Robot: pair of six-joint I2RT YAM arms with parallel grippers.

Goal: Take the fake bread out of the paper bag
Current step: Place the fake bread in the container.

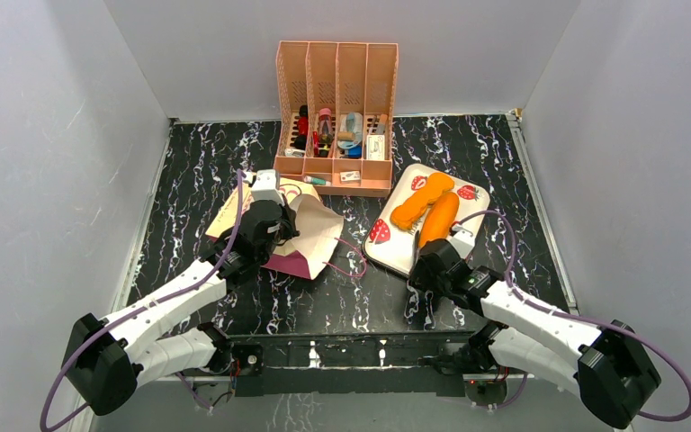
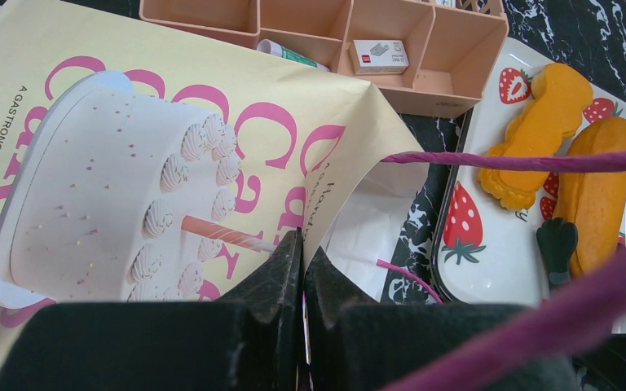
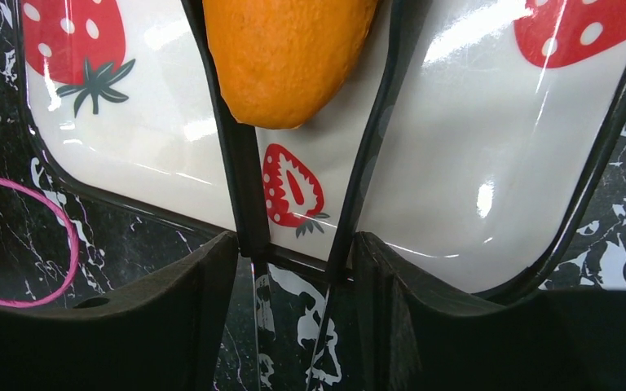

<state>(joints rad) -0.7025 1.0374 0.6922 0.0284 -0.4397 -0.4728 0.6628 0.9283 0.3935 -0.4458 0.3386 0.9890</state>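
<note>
As seen from above, the paper bag (image 1: 301, 236) lies flat on the worktop (image 1: 360, 297), and two loaves of fake bread (image 1: 436, 216) lie on the strawberry tray (image 1: 394, 252) just beside it. Up close on the left, the left claw (image 2: 303, 244) is squeezed tight on the bag's edge. Up close on the right, the right claw (image 3: 293, 98) stands apart, one finger on each side of a loaf's end.

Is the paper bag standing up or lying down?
Lying down: the paper bag rests flat on the table, cake print facing up.
</note>
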